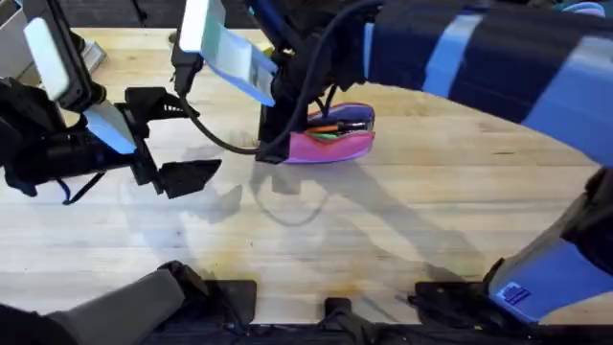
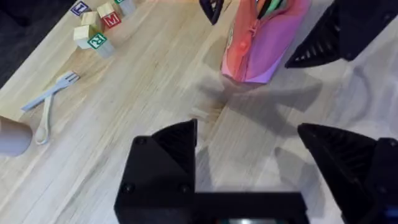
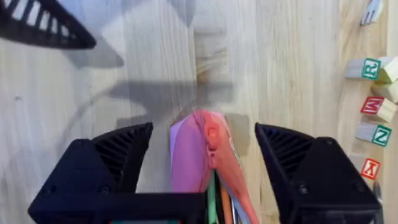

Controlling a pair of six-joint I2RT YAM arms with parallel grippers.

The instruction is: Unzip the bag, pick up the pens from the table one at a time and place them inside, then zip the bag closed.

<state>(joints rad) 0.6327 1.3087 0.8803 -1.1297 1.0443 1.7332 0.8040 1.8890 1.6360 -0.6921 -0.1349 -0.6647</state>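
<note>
Pens first: we can see the orange pen and the green pen lying inside the bag, its mouth gaping open on the table. So by our reading the loading is done and the zip-up is what remains.

Our right gripper is spread wide, one finger on each side of the pouch's end, not touching the fabric as far as we can tell. The bag's pink and orange end pokes up right between the fingers, with the pen tips showing just inside. We'd say it sits there to line up on the zipper end, though we can't make out the slider itself.

Our left gripper is open too, holding nothing, hovering over bare wood with the bag well ahead of its fingertips. We take that as standing by, perhaps to pin the pouch while the other arm draws the zipper.

Off beyond the left claw lie the letter blocks and a pale fork, clear of the work.

Risk as we see it: the pouch is soft and may slide or fold when pulled.
</note>
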